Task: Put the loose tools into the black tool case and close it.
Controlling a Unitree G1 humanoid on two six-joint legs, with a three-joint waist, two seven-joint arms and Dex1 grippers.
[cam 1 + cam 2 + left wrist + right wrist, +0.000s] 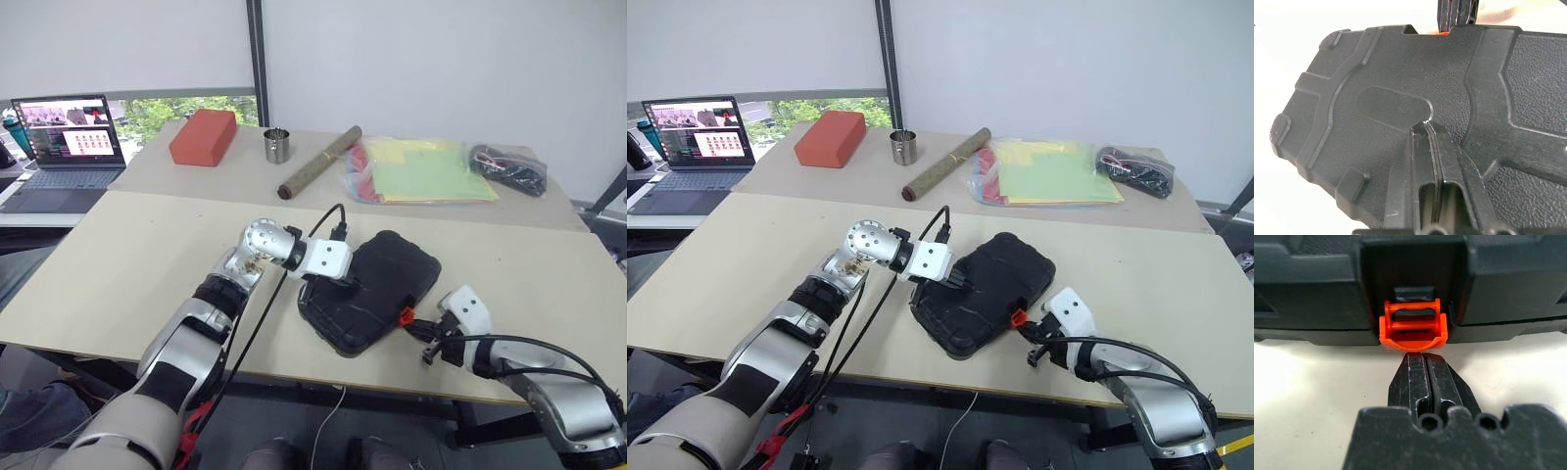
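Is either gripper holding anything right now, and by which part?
Nothing held. Left gripper presses shut on the black tool case lid; right gripper, shut, meets its orange latch.

A: What kind of room is this?

B: It looks like an office or a lab. There are big plain tables [147,264] and white walls.

A: What else?

B: A laptop [67,147] is open by the window. A red box [204,136], a metal cup [277,145] and coloured folders [421,171] sit on the far table.
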